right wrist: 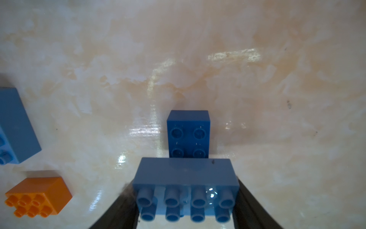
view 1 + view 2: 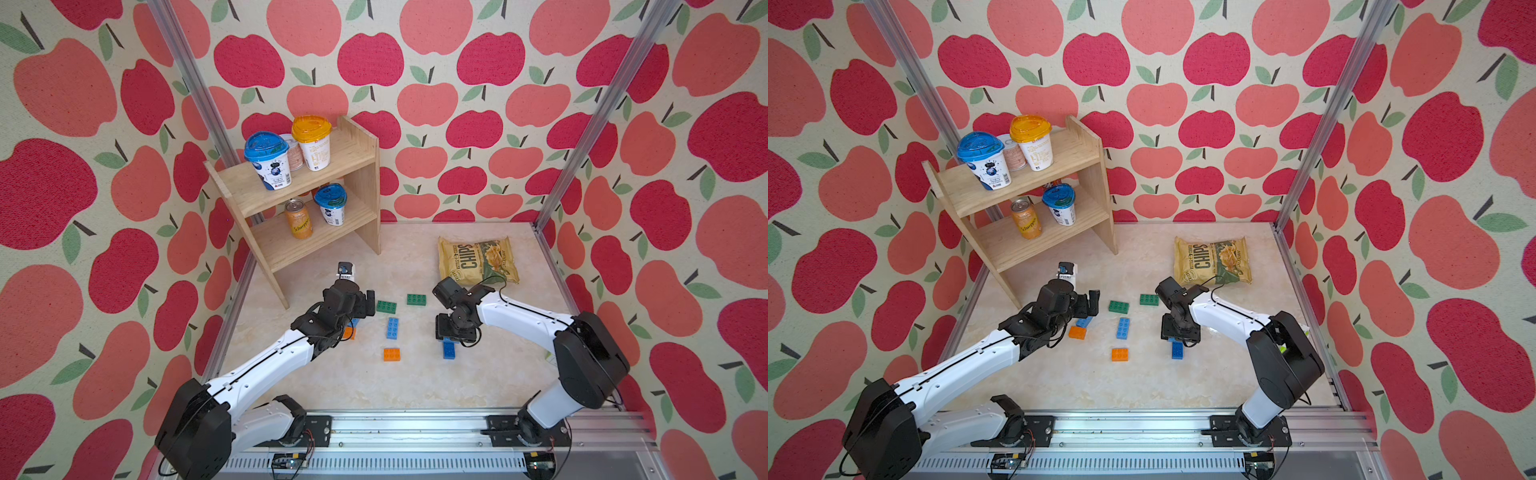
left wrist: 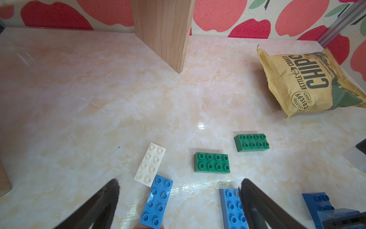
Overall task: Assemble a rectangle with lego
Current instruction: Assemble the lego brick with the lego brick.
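Observation:
Loose lego bricks lie on the marble table [image 2: 374,386]: two green ones [image 2: 386,306] [image 2: 416,299], a light blue one [image 2: 392,328], an orange one [image 2: 391,354] and a dark blue one [image 2: 449,350]. My left gripper [image 3: 179,182] stands open high over a second light blue brick [image 3: 157,200], which touches a white brick [image 3: 150,165]. The central light blue brick [image 3: 230,208] sits beside one finger. Another orange brick [image 2: 1077,332] peeks from under the left arm. My right gripper [image 1: 185,198] is shut on a light blue 2x4 brick [image 1: 185,172], held just above the dark blue brick [image 1: 188,134].
A wooden shelf [image 2: 316,199] with cups and a can stands at the back left, one leg close to the left gripper. A chips bag [image 2: 478,259] lies at the back right. A small white-and-black camera sits on the left wrist.

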`<act>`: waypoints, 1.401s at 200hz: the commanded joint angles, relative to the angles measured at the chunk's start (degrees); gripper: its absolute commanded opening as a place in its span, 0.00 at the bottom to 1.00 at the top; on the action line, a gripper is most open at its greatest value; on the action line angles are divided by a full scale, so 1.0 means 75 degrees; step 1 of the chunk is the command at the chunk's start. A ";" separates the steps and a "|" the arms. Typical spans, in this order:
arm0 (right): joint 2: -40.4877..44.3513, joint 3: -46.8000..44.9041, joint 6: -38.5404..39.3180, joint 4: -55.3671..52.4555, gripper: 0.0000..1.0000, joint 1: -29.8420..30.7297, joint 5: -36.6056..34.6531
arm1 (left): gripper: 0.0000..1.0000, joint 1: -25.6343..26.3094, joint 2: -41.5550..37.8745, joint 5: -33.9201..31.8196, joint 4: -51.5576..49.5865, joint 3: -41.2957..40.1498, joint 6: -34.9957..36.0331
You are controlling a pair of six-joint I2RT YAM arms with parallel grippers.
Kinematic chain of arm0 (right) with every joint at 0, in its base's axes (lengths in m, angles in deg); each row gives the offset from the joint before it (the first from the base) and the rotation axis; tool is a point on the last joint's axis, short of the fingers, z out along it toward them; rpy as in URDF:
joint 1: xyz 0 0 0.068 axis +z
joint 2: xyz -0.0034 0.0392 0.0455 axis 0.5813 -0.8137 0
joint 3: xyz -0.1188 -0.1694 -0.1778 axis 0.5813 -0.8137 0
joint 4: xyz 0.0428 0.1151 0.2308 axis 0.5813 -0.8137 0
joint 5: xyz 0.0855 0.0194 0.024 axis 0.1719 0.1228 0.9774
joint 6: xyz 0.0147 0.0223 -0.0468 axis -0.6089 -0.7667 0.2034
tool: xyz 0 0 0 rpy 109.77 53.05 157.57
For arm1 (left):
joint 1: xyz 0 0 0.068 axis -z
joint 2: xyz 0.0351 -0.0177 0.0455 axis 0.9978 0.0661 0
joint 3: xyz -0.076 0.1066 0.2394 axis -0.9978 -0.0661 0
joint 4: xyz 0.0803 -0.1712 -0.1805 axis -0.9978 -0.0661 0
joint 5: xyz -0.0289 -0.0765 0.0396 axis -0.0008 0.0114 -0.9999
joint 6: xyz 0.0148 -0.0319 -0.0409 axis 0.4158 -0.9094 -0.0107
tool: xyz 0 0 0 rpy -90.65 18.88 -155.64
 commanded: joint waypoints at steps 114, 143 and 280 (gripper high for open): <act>-0.0052 -0.0045 0.0074 -0.0366 0.29 0.0140 0.0028 | 0.97 -0.0044 0.0133 -0.0016 0.0108 0.0209 0.0002; -0.0052 -0.0057 0.0030 -0.0372 0.29 0.0151 0.0011 | 0.97 -0.0044 0.0134 -0.0001 0.0109 0.0198 -0.0004; -0.0451 -0.0266 0.0018 -0.0251 0.28 0.0035 0.0027 | 0.97 -0.0044 0.0079 -0.0049 0.0086 0.0175 0.0025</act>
